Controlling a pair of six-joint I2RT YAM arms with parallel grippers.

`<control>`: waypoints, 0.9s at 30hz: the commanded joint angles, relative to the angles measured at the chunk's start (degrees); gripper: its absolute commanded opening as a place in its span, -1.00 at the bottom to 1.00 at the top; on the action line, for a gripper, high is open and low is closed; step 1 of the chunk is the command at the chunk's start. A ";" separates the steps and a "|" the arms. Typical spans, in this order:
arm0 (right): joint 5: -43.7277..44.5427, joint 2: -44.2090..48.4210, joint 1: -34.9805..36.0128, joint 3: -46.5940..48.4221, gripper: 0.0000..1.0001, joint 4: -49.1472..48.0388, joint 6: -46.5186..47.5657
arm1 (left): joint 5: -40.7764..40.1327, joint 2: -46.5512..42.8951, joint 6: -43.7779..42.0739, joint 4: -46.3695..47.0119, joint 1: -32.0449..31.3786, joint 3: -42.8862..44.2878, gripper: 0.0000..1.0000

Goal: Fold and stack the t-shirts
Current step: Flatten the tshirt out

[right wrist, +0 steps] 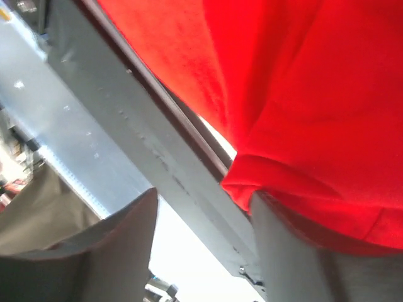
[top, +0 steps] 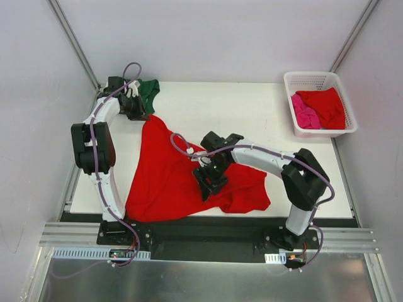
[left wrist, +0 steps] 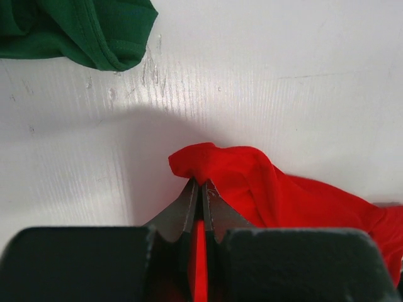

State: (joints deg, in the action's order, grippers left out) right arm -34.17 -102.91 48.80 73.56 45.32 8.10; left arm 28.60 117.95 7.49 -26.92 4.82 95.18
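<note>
Left arm extended to the far-left of the worktop, elbow raised. Left pincer (left wrist: 200, 186) clamped tight on a fold of the red t-shirt (left wrist: 289, 196). Right arm bent inward toward centre, wrist low. Right pincer (right wrist: 201, 248) jaws spread wide.

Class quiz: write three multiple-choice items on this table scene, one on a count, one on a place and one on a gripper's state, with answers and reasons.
1. How many garments lie in the white plastic lattice basket? A none; B four; C two.
2. Where is the dark green cloth t-shirt? A at the far left corner of the table; B in the basket; C off the table.
3. The left gripper is: A open; B shut on the bright red cloth t-shirt; C shut on the green t-shirt.
Answers: 1 C, a red tee and a pink tee lie inside. 2 A, it lies there beside the left gripper. 3 B, the left wrist view shows it pinching red cloth.
</note>
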 commanded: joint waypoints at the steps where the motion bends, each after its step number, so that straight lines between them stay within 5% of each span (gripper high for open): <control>1: 17.56 4.82 -0.10 -0.26 0.38 -0.05 -4.48 | 1.55 -4.75 -0.19 -0.51 -0.34 -0.34 -1.00; 8: 37.77 7.81 -1.68 1.24 0.50 -3.83 -11.26 | 1.64 -5.01 -0.28 -0.51 -0.34 -0.61 -1.00; 27: 31.18 3.24 -6.08 -4.12 0.49 -12.01 -13.99 | 1.37 -4.57 -0.81 -0.51 -0.25 -0.69 -1.00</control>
State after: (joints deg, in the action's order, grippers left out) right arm -0.73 -99.79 43.42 70.87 34.94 -4.51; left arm 29.08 116.11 7.46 -27.09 4.82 94.72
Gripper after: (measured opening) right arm 0.747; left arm 0.009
